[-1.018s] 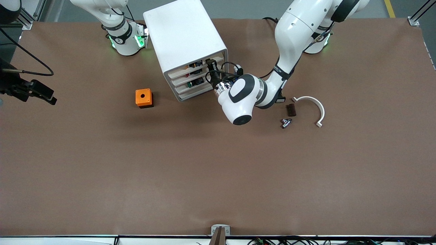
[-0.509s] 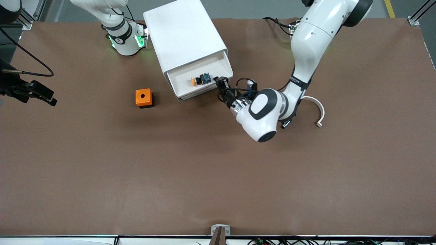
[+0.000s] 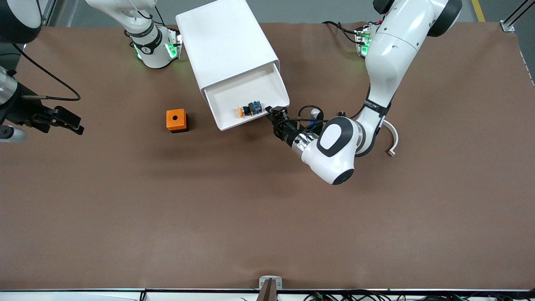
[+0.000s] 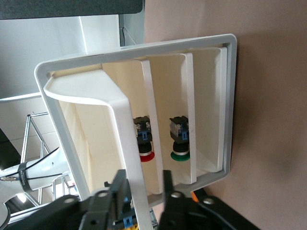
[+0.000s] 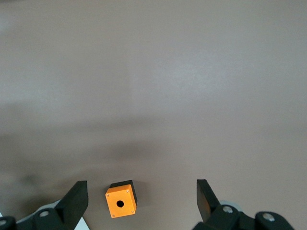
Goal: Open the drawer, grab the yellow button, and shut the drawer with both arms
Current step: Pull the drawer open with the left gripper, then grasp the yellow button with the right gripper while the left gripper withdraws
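The button (image 3: 249, 109) lies on its side in the drawer (image 3: 234, 97), close to the drawer's front wall: a round orange-yellow cap, a short black body and a blue rear end. The drawer, a shallow white tray, is the topmost one of the white cabinet (image 3: 225, 42) and stands pulled well out of it. In the left wrist view only a sliver of blue and yellow shows at the edge of the picture beside the drawer's front wall (image 4: 127, 139), so the button can hardly be made out there.

The left pincer (image 3: 276, 113) is letting go of the drawer's front wall at its corner toward the left arm's end of the counter; the wrist view shows one finger (image 4: 117, 189) on each face of the wall. In the lower drawers a red-capped button (image 4: 144, 141) and a green-capped button (image 4: 180, 141) sit side by side; the lowest drawer looks empty.

The right pincer (image 5: 139, 196) hangs released, fingers wide apart, over the counter (image 3: 267, 209) at the right arm's end, above the orange square box (image 5: 121, 198) with a hole in its top face. That box stands beside the cabinet, toward the right arm's end.

A white curved piece (image 3: 393, 140) lies near the left arm's elbow, partly covered by it.
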